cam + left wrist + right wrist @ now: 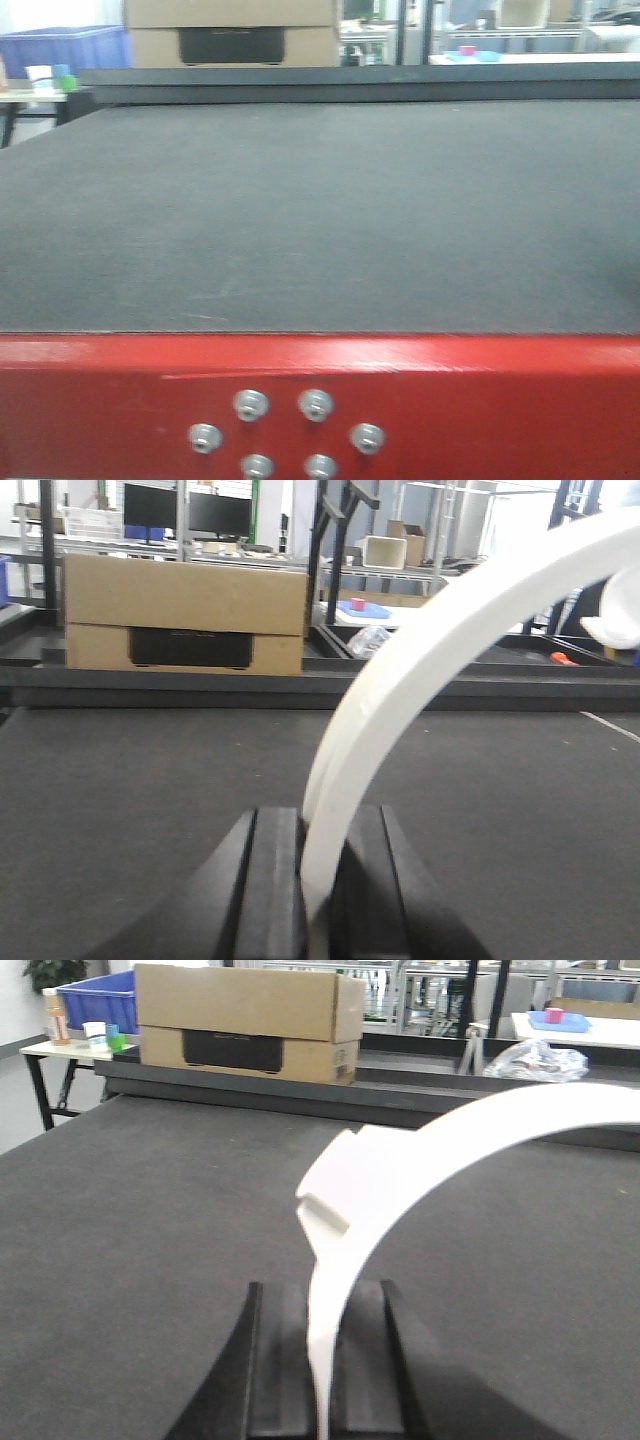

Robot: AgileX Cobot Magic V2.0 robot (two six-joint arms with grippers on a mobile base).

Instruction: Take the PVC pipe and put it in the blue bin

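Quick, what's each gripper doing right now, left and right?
Left gripper: closed on a white curved PVC pipe.
Right gripper: closed on a white curved PVC pipe.

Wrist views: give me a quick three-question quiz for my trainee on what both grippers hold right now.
1. True or false: the left gripper is shut on a curved white pipe.
2. The right gripper holds: A) a notched white pipe; B) a cup; C) nothing.
3. Fill in: in the right wrist view, the blue bin appears to the ___ of the cardboard box.

Key: 1 true; 2 A; 3 left.
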